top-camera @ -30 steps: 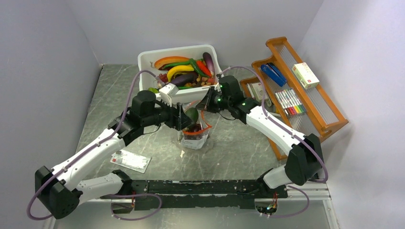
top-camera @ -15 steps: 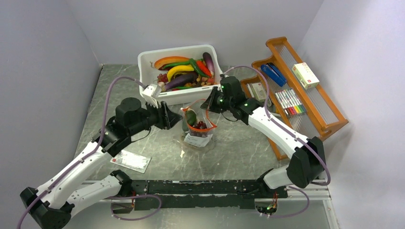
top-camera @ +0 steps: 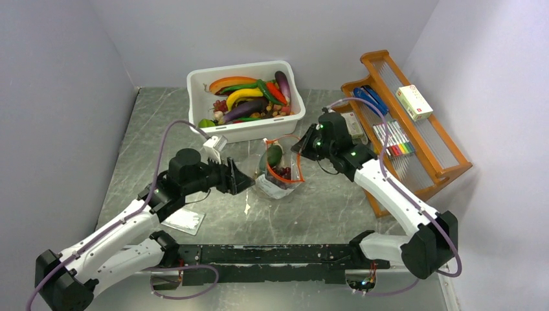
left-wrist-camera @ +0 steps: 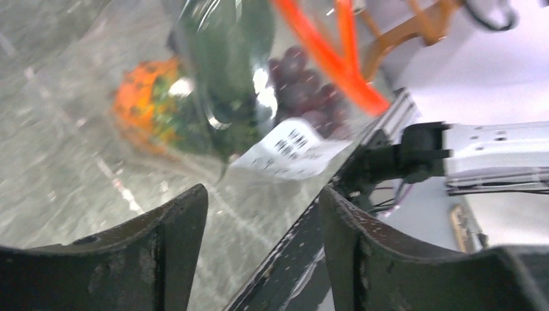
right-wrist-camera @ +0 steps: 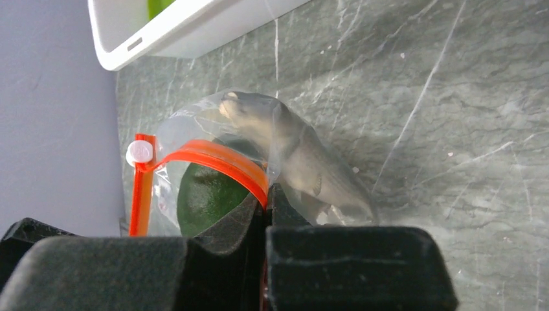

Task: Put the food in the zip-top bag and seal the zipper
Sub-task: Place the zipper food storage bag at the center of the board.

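Right gripper tight on zipper; left gripper agape nearby.

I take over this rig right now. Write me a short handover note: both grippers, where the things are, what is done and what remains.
Left gripper: open, empty, just to the left of the zip-top bag.
Right gripper: shut on the zipper, holding the bag's mouth up.
Things: green piece, grape bunch and pineapple are inside the bag, which stands on the table in front of the white tub.
Done: these three pieces are bagged.
Left: the mouth gapes in a loop; the zipper is not yet sealed along its length.
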